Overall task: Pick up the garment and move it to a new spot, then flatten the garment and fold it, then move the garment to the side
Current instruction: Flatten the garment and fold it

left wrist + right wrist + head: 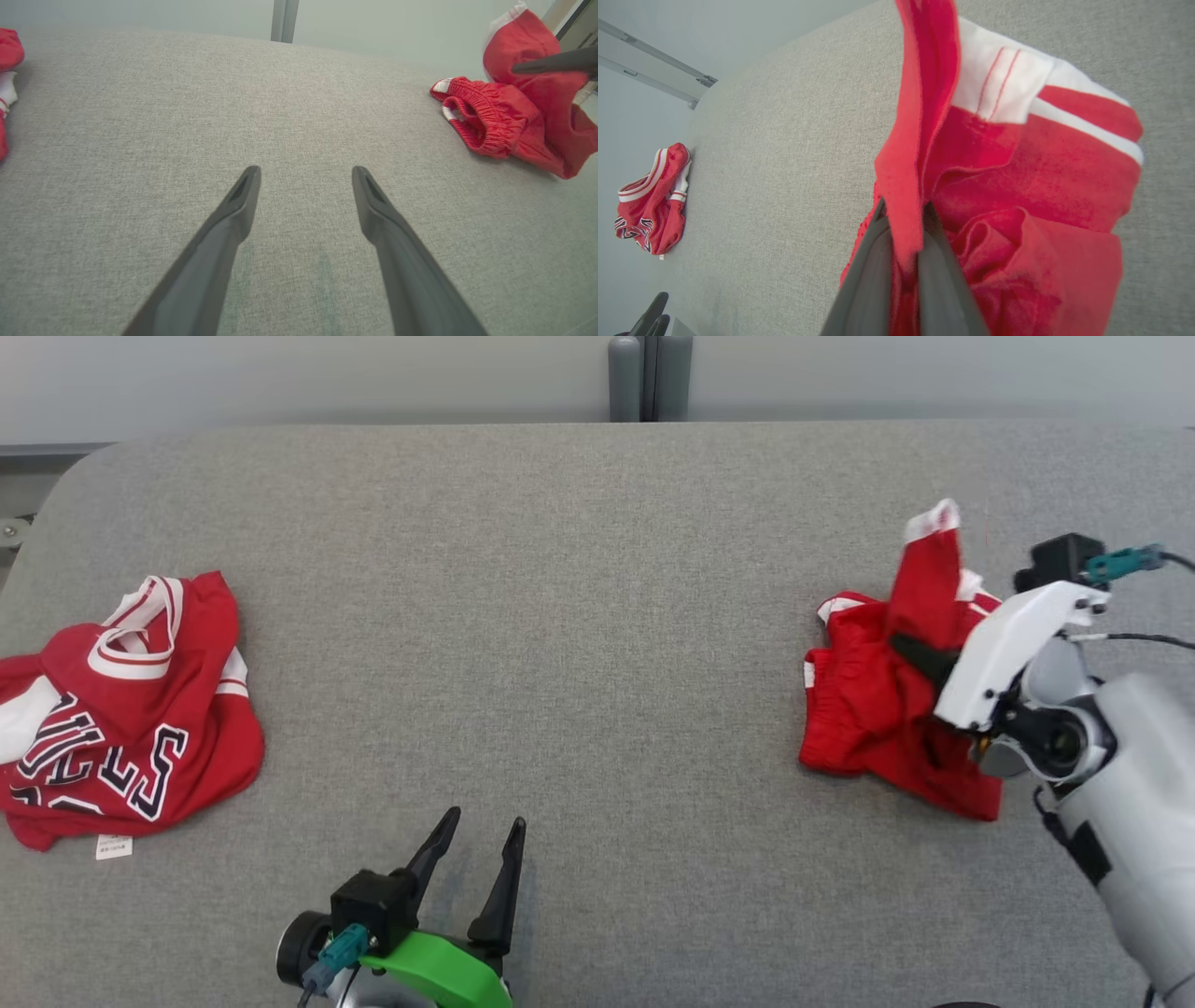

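The garment is a pair of red shorts with white trim, crumpled at the table's right side. My right gripper is shut on a fold of it, and that fold stands up as a raised flap. In the right wrist view the red cloth is pinched between my right gripper's two dark fingers. The left wrist view shows the shorts at the far right with their elastic waistband. My left gripper is open over bare table near the front edge, its fingers spread with nothing between them.
A red jersey with dark lettering and white trim lies bunched at the table's left side, with a part of it seen from the left wrist and the heap far off from the right wrist. The grey felt table spans the view. A grey post stands behind the far edge.
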Robot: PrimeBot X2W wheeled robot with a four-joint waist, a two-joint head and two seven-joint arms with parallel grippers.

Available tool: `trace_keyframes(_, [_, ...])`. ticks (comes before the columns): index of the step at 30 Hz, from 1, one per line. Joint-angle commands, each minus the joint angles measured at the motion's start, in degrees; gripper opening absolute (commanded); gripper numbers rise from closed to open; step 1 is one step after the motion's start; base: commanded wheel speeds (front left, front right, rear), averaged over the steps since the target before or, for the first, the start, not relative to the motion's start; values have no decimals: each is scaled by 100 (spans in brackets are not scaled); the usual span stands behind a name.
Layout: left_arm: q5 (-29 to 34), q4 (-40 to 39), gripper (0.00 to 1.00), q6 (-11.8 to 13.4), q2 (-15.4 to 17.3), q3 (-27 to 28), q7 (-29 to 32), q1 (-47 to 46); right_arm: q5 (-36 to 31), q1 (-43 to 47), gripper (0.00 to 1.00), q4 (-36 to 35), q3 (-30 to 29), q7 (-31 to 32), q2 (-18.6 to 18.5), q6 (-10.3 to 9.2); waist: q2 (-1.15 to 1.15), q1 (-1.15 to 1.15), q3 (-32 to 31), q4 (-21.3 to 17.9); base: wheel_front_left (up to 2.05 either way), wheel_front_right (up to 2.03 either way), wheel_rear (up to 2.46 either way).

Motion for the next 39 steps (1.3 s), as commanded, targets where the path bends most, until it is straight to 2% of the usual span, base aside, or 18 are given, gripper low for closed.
trace_keyframes(1, [33,6,100,-26,-15,-1,-1,-123,-79,-35,0,15,36,41,76,2,0,0,67,27,0,0,0])
trace_keyframes(6, [47,62,100,-26,37,78,-1,-260,-607,-157,0,242,101,-41,697,2,0,0,180,73,0,0,0])
trace_keyframes(11, [21,138,100,-27,24,107,-1,-250,-919,-302,0,400,117,-105,1004,2,0,0,184,48,0,0,0])
trace_keyframes(12, [7,159,100,-27,13,93,-1,-241,-982,-326,26,423,114,-131,1045,2,0,0,178,42,0,0,0])
trace_keyframes(13, [-7,176,100,-27,5,75,-1,-236,-1043,-341,88,421,128,-170,1080,2,0,0,168,37,0,0,0])
trace_keyframes(14, [-27,189,100,-27,-6,62,-1,-231,-1082,-335,100,441,136,-173,1107,2,0,0,157,28,0,0,0])
trace_keyframes(20, [-84,268,100,-28,-43,91,-1,-147,-1233,-131,100,-25,471,-81,1062,2,0,0,35,-69,0,0,0])
trace_keyframes(26, [-115,282,100,-28,-58,178,-1,-42,-1248,305,100,-1302,447,-529,550,1,0,0,-131,-178,0,0,0])
trace_keyframes(31, [-131,231,100,-28,-68,286,-1,77,-1581,770,100,-2074,73,-996,39,1,0,0,-205,-269,0,0,0])
trace_keyframes(33, [-128,211,100,-28,-74,311,-1,140,-1922,1010,100,-2342,-210,-1270,-228,1,0,0,-227,-309,0,0,0])
trace_keyframes(39, [-122,175,100,-28,-98,295,-1,230,-3137,1851,100,-2496,-924,-2375,-447,2,0,0,-198,-375,0,0,0])
